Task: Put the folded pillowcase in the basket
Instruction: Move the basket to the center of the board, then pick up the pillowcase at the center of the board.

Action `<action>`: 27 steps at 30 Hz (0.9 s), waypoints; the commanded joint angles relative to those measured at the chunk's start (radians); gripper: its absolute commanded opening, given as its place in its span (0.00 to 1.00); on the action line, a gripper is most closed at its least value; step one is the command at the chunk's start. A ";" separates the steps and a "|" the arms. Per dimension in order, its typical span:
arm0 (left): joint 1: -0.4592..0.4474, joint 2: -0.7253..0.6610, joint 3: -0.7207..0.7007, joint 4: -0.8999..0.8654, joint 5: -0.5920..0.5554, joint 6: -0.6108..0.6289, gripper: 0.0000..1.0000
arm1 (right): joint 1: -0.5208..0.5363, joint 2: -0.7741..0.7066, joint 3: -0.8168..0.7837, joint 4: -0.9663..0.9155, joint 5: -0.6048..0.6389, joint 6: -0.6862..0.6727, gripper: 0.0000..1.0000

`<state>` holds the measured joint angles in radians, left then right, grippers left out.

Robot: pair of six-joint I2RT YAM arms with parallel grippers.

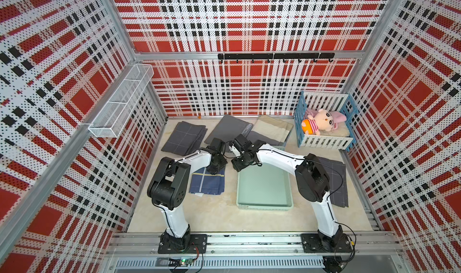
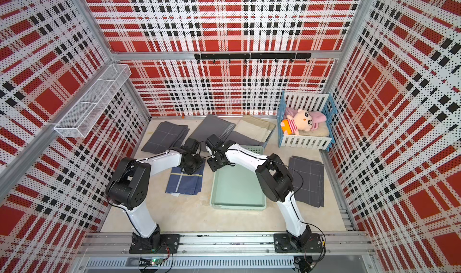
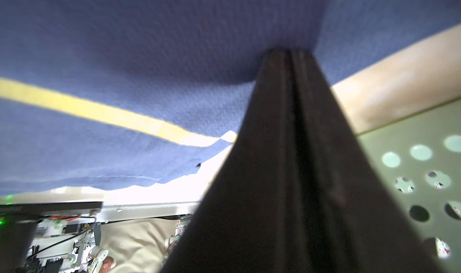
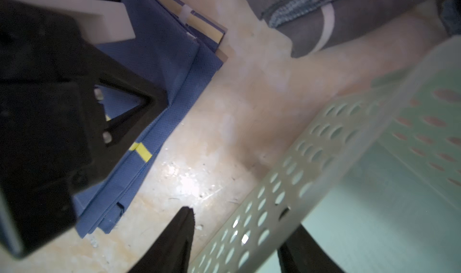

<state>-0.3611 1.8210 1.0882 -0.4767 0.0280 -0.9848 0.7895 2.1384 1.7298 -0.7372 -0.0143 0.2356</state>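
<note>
**Nearly side by side: both grippers at the basket's left wall**

Flat on the table (image 1: 224,216) lies the pillowcase (image 1: 208,184), dark blue with a yellow stripe, folded, just left of the basket (image 1: 264,206) and outside it. A strip of bare table separates the two. The basket's smooth floor shows nothing in it.

The left gripper (image 1: 215,170) is down on the far right part of the pillowcase. In the left wrist view its jaws are pressed together, and their tip meets the blue cloth. They seem to nip the fabric, though the blur there leaves that unsure. The right wrist view shows the same gripper from the side, sitting on the cloth close to its right edge.

The right gripper (image 4: 243,219) hangs at the far left corner of the basket with its jaws spread. One finger is over the bare table and the other over the basket floor, so the perforated left wall runs between them. I cannot tell whether either finger touches the wall.

Grey cloths (image 1: 184,138) lie folded along the far side, with a beige one (image 1: 274,129) beside them, and another grey piece (image 1: 335,181) lies right of the basket. A crib (image 1: 324,142) at the far right holds a plush doll (image 1: 321,122).
</note>
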 commanded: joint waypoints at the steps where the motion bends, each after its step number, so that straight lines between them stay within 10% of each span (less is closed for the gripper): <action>1: -0.009 0.006 0.017 0.008 0.022 -0.095 0.08 | -0.022 -0.046 -0.046 -0.069 0.103 -0.049 0.58; 9: 0.009 -0.074 -0.018 0.018 -0.006 -0.156 0.06 | -0.027 -0.127 -0.070 -0.080 0.074 -0.074 0.64; 16: 0.002 -0.123 0.062 0.067 0.012 0.002 0.39 | 0.042 -0.117 0.102 -0.151 0.036 -0.053 0.69; 27: 0.308 -0.078 0.049 -0.007 -0.002 0.227 0.39 | 0.116 0.141 0.457 -0.250 -0.163 0.062 0.72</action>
<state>-0.0776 1.7126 1.1305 -0.4404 0.0326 -0.8532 0.9081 2.2032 2.1502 -0.9157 -0.0986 0.2554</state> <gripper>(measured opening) 0.390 0.719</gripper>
